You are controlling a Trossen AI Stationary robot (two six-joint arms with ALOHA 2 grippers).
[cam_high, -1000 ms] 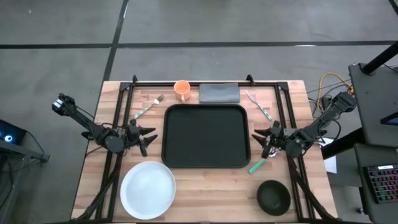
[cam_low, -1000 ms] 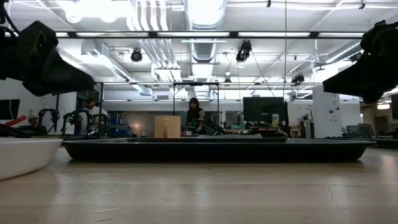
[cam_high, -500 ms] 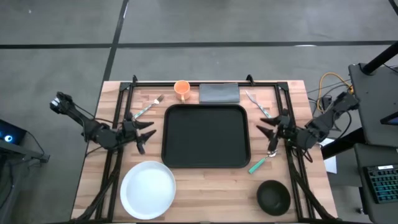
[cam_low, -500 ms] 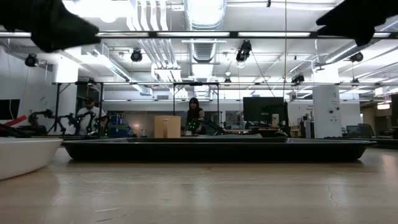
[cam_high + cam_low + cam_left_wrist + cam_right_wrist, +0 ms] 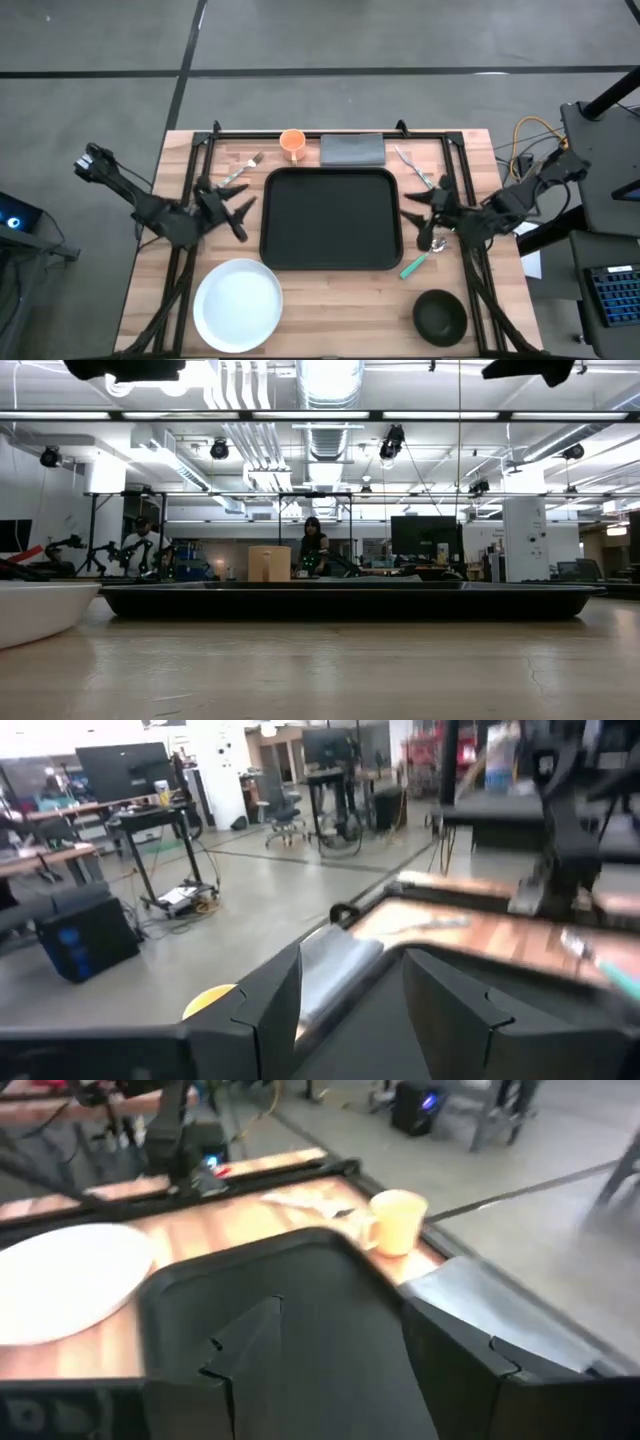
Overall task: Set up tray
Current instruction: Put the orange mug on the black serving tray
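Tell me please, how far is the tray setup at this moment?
Barely begun. The black tray lies empty at the table's centre. In hand: nothing; the left gripper and right gripper hover open beside its edges. Left to place: white plate, dark bowl, orange cup, grey napkin, the cutlery.

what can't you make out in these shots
Low view: the tray shows edge-on, so its floor is hidden by its own rim; both grippers are cut off by the top edge.
Low view: the plate is cut by the left edge.
Left wrist view: motion blur smears the cutlery.
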